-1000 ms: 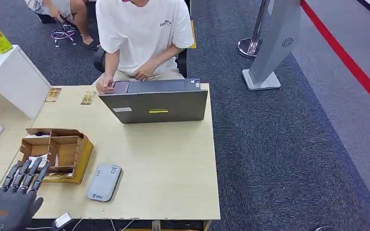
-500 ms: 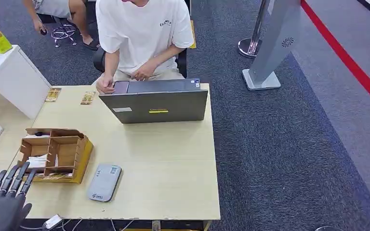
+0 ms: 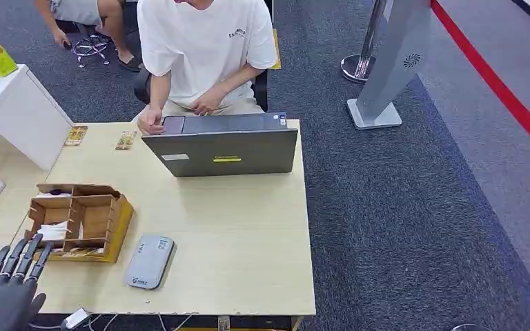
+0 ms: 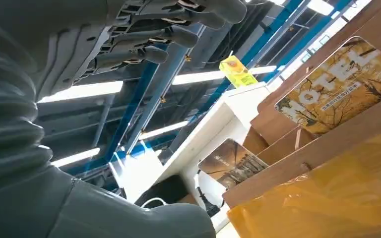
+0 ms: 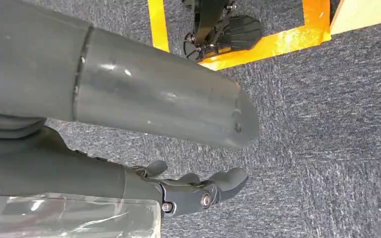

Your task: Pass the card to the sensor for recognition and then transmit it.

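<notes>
A cardboard organizer (image 3: 79, 219) is holding cards (image 4: 341, 84) in its compartments. The empty left hand (image 3: 7, 293) is hovering beside it, fingers spread; a grey sensor (image 3: 149, 261) is lying nearby.

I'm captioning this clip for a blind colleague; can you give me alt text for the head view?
The left robot hand, fingers apart and holding nothing, hovers at the table's near left corner beside a cardboard organizer box. A grey card reader lies to the right of the box. Across the table a seated person works at an open laptop.
</notes>
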